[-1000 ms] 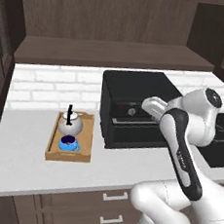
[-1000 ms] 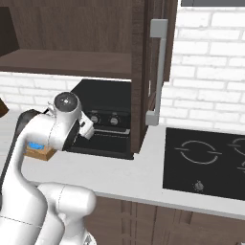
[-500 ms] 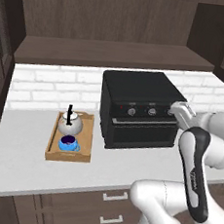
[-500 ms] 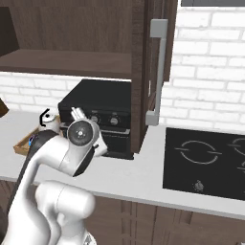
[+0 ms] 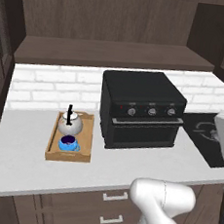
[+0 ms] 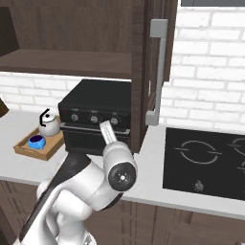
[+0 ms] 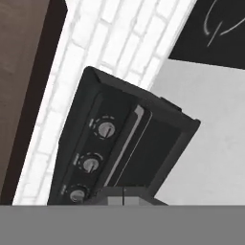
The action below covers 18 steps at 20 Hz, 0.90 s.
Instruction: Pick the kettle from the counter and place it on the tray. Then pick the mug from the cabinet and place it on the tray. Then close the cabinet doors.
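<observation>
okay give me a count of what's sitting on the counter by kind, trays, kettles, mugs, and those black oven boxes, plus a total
Trays: 1, the tray on the counter.
Kettles: 1, the kettle in the tray.
Mugs: 1, the mug in the tray, in front of the kettle.
Black oven boxes: 1, the oven box with 3 knobs.
Total: 4
</observation>
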{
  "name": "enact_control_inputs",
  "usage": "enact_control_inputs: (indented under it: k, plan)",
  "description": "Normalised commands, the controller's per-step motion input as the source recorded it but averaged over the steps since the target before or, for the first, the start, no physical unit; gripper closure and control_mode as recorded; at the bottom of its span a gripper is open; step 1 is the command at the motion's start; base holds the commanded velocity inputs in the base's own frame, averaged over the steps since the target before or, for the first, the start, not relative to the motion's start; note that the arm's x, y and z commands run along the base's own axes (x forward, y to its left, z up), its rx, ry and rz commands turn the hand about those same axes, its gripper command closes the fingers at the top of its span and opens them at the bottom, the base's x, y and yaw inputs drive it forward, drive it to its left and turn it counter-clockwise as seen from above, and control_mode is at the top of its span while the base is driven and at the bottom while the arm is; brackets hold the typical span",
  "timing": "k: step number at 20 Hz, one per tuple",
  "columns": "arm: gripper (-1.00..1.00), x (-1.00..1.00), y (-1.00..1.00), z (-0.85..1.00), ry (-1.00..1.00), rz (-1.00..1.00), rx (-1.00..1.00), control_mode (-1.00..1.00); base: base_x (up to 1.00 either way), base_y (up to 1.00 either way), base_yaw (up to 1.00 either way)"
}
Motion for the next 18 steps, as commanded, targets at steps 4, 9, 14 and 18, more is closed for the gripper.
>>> enact_control_inputs:
  k: [4, 9, 14, 18]
  plan:
    - [1.00, -0.62, -0.92, 0.20, -0.21, -0.06, 0.24, -1.00, 0.00, 0.00, 0.00]
    - [1.00, -0.52, -0.78, 0.15, -0.15, 0.00, 0.13, -1.00, 0.00, 0.00, 0.00]
    - [1.00, -0.12, -0.61, 0.02, -0.07, 0.00, 0.06, -1.00, 0.00, 0.00, 0.00]
    - [1.00, 0.00, -0.58, 0.00, -0.01, 0.00, 0.07, -1.00, 0.00, 0.00, 0.00]
